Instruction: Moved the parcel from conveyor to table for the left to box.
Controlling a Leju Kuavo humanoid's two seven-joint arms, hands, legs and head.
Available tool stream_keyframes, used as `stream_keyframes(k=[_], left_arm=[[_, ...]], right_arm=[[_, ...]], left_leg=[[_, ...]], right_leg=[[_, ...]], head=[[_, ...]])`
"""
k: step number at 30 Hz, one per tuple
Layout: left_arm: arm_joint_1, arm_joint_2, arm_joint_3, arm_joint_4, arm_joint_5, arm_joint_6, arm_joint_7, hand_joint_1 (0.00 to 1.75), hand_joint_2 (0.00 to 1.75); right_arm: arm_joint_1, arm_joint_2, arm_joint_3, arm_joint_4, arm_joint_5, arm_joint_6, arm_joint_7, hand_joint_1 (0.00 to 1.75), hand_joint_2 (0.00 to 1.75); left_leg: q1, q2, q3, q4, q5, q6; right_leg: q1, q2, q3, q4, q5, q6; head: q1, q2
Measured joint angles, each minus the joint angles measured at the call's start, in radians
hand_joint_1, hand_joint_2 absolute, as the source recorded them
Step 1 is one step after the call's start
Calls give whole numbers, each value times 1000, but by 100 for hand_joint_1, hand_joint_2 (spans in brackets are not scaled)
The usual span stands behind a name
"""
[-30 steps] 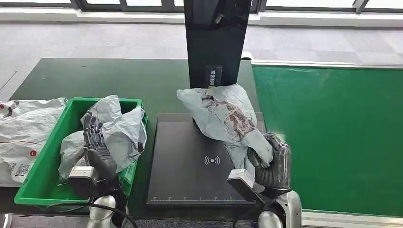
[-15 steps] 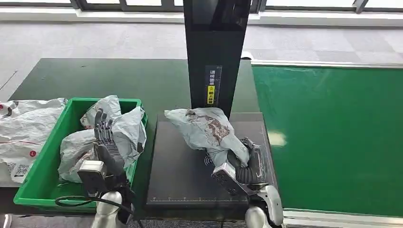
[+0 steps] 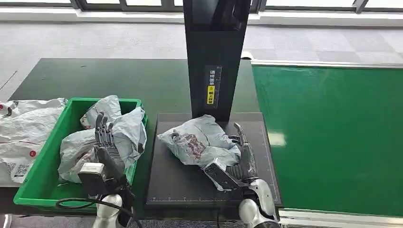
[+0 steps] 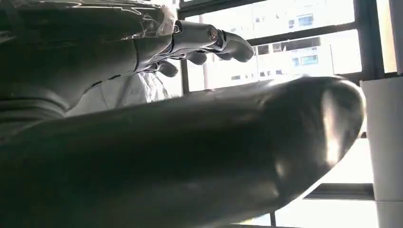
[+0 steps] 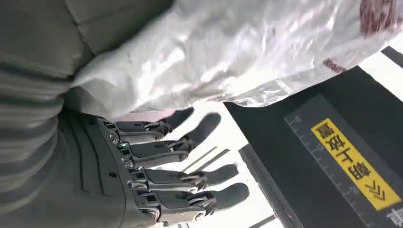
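Your parcel point(image 3: 199, 142) lies on the black scan plate point(image 3: 180, 185) on the tabletop, right hand point(image 3: 237, 159) just beside it, fingers spread, holding nothing. Left hand point(image 3: 107, 147) hovers open over the green bin point(image 3: 35, 185). Soft, light, slippery poly bag (crumples easily): grab a bunched fold mid-body.

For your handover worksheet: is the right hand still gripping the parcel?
No. The parcel lies on the black platform; the right hand has spread its fingers.

Right hand point(image 3: 240, 159) half under parcel point(image 3: 199, 142)
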Motion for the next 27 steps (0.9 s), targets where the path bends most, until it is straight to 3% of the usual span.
stream_keyframes(k=[15, 27], left_arm=[[2, 0, 0, -3, 0, 0, 0, 0, 0], [57, 0, -2, -68, -43, 8, -7, 0, 0]], right_arm=[[-11, 4, 0, 27, -4, 0, -3, 0, 175], [3, 4, 2, 8, -113, 79, -112, 0, 175]], left_leg=[[0, 0, 0, 0, 0, 0], [0, 0, 0, 0, 0, 0]], right_leg=[[0, 0, 0, 0, 0, 0], [0, 0, -1, 0, 0, 0]], head=[[0, 0], [0, 0]])
